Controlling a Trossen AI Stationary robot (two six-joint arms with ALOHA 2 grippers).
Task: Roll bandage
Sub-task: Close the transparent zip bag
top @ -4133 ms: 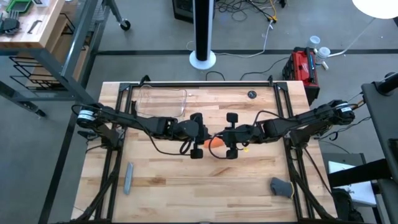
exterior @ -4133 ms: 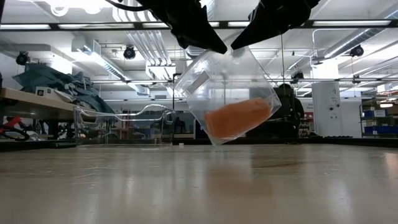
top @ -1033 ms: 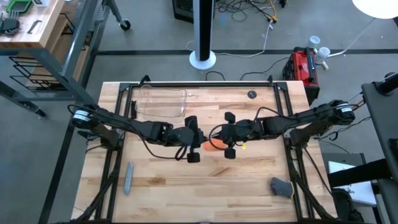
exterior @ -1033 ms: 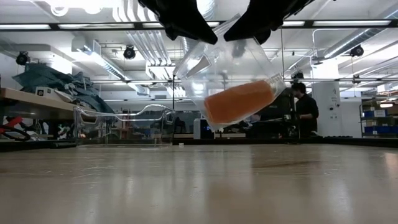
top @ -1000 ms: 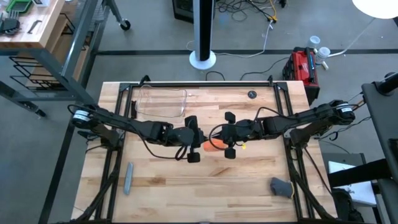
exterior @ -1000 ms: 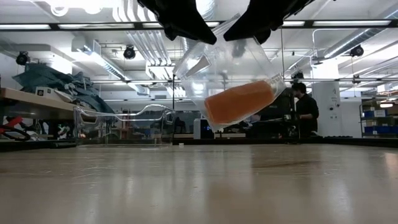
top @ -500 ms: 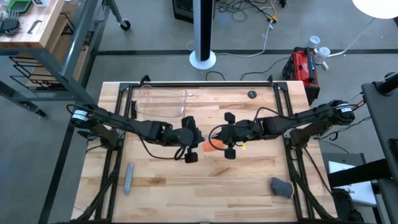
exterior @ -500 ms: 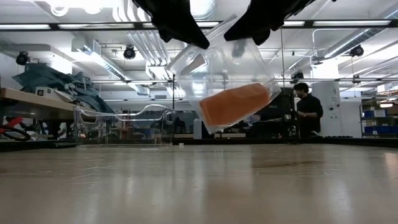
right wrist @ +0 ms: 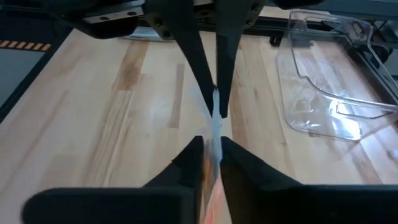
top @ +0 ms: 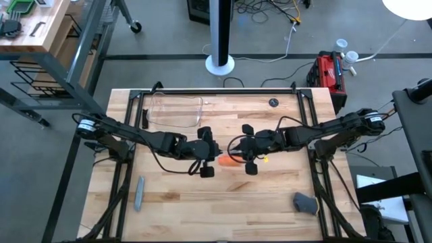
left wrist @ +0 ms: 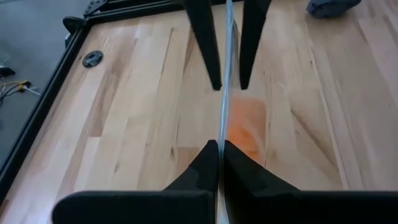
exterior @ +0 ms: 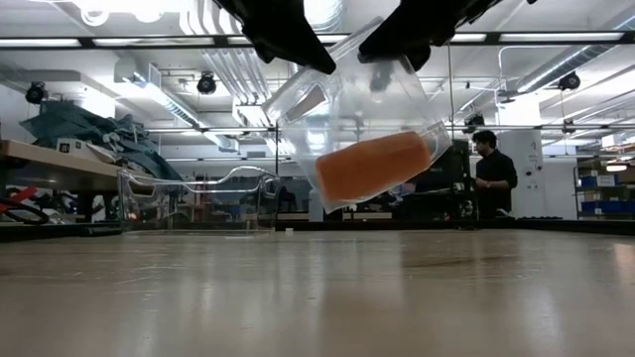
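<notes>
One orange bandage [exterior: 373,167] inside one clear plastic wrap [exterior: 352,104], held above the table [top: 216,196] by the left gripper [top: 208,151], clamped on the wrap's top edge, with the right gripper open around it.

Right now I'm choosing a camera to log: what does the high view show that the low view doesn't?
Only the high view shows the grey bar and which gripper is which: left gripper, right gripper. Only the low view shows the clear plastic wrap hanging above the table, and a person behind. Both show the orange bandage.
</notes>
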